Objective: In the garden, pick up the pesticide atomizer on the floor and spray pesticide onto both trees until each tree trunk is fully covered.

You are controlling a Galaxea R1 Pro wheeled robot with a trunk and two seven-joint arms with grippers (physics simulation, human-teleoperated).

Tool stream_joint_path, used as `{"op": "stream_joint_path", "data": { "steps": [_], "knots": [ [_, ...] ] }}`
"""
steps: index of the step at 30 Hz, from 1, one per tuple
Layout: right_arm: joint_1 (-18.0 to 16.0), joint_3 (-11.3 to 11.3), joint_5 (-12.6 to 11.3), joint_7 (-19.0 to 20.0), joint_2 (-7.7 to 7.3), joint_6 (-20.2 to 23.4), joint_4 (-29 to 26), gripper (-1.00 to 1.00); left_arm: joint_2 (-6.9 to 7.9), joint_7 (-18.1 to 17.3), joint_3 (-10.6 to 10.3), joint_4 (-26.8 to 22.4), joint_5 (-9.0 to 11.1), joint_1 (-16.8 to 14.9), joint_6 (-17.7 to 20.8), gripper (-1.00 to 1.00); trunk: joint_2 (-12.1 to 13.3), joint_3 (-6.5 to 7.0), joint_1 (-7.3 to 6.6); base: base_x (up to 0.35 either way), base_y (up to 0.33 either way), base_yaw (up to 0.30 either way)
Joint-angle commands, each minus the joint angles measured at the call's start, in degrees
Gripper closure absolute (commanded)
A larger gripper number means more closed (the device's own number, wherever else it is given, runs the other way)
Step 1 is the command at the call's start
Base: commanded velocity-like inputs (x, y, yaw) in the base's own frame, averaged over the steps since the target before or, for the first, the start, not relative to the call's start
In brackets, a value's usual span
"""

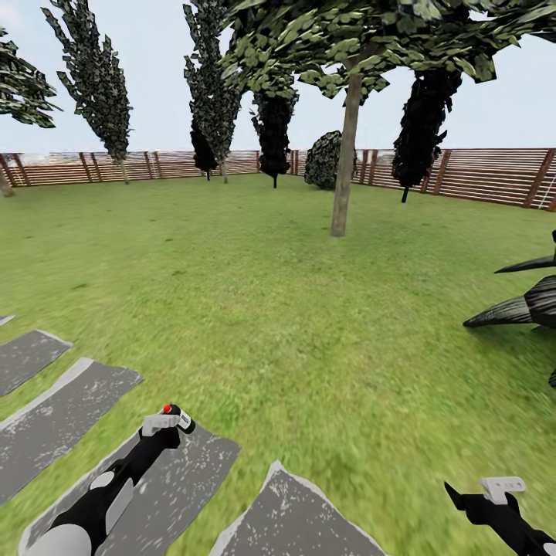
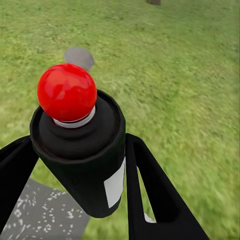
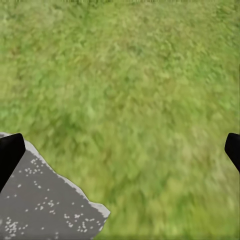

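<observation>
Lawn [image 1: 255,309]; left tool [image 1: 171,422] grips atomizer [image 2: 80,150]

atomizer: the pesticide atomizer [image 2: 82,150], a black bottle with a round red top and white label, clamped upright between the left end effector [image 1: 164,423] fingers, above the grass floor [image 1: 255,309].
tree: one bare grey-brown tree trunk [image 1: 345,154] stands upright on the floor, well beyond the atomizer, light-green canopy overhead.

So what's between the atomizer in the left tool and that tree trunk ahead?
In the head view, only open grass lies between the pesticide atomizer, held in the left tool, and the tree trunk.
</observation>
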Motion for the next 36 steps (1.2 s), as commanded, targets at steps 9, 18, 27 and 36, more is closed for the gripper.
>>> {"op": "stream_joint_path", "data": {
  "steps": [9,18,27,36],
  "knots": [
    [0.0,0.03,0.0,0.0,0.0,0.0,0.0,-1.0,-0.24,0.2,-0.11,0.0,-0.13,0.0,-0.18,1.0,3.63,1.62,-1.98,0.0,0.0,0.0],
    [0.0,0.06,0.0,0.0,0.0,-0.01,0.0,-1.0,-3.69,0.32,-1.54,0.0,-1.74,0.0,-0.21,1.0,7.24,3.24,-3.96,0.0,0.0,0.0],
    [0.0,0.08,0.0,0.0,0.0,0.0,0.0,-1.0,-3.87,0.33,-1.56,0.0,-1.91,0.0,-0.29,1.0,8.84,3.96,-4.84,0.0,0.0,0.0],
    [0.0,0.08,0.0,0.0,0.0,0.0,0.0,-1.0,-3.88,0.33,-1.52,0.0,-1.91,0.0,-0.8,1.0,8.84,3.96,-4.84,0.032,0.0,0.0]
  ]
}}
